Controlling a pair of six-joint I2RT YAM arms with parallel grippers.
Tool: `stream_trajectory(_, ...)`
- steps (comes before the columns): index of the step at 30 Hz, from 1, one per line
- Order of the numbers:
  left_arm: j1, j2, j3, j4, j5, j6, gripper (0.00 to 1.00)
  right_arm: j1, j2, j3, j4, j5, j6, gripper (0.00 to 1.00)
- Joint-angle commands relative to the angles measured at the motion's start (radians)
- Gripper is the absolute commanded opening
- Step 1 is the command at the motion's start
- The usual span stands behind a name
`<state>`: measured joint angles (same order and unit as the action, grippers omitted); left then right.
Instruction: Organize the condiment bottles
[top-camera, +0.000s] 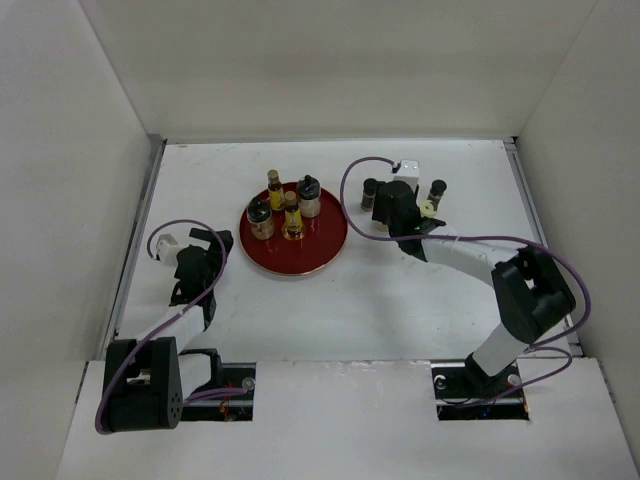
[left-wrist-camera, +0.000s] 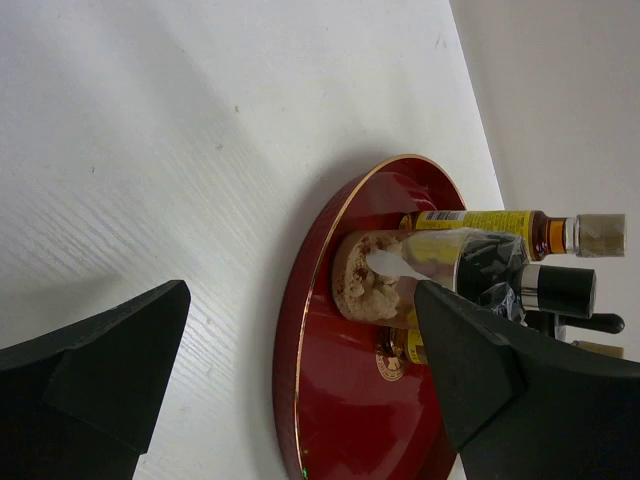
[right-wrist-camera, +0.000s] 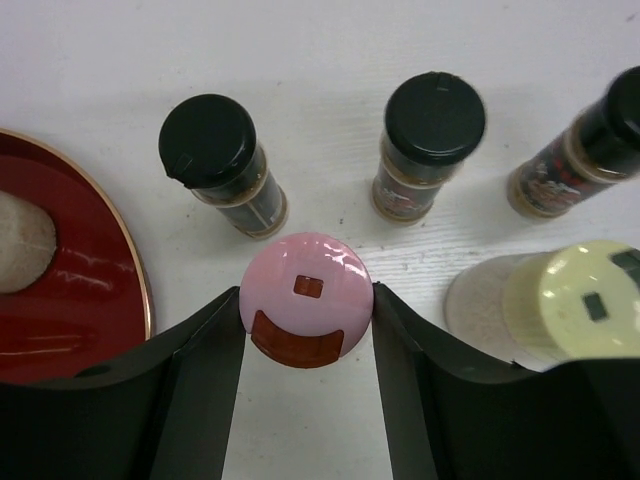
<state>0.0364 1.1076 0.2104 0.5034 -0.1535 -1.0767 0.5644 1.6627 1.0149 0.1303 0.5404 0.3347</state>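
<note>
Between the fingers of the right gripper (right-wrist-camera: 307, 300), a pink-capped bottle (right-wrist-camera: 305, 285) is pinched, likely bound for the red tray (right-wrist-camera: 95, 300); left gripper (left-wrist-camera: 300, 300) spread.

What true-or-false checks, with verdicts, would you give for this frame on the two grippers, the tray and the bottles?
1. The right gripper is closed on the cap of a pink-capped bottle. True.
2. That pink-capped bottle stands on the red tray. False: it is held over the table, beside the tray.
3. The left gripper holds a bottle. False: it is open and empty, near the tray's rim.
4. In the top view, four bottles stand on the tray. True.
5. In the right wrist view, three black-capped bottles stand on the table beyond the pink cap. True.
</note>
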Motion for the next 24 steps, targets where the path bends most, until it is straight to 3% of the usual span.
stream_trajectory(1, -0.005, 0.009, 0.010, 0.037, 0.005, 0.008, 1.00, 0.051, -0.153, -0.015, 0.061, 0.067, -0.026, 0.41)
stream_trajectory(6, -0.013, 0.017, 0.009, 0.044, -0.011, 0.008, 1.00, 0.195, -0.199, 0.028, 0.051, -0.003, -0.016, 0.40)
stream_trajectory(12, -0.002, -0.011, -0.003, 0.044, -0.006, 0.003, 1.00, 0.401, -0.049, 0.163, 0.118, -0.043, -0.009, 0.40)
stream_trajectory(24, 0.017, -0.048, -0.008, 0.032, 0.022, -0.002, 1.00, 0.496, 0.278, 0.410, 0.164, -0.057, -0.040, 0.40)
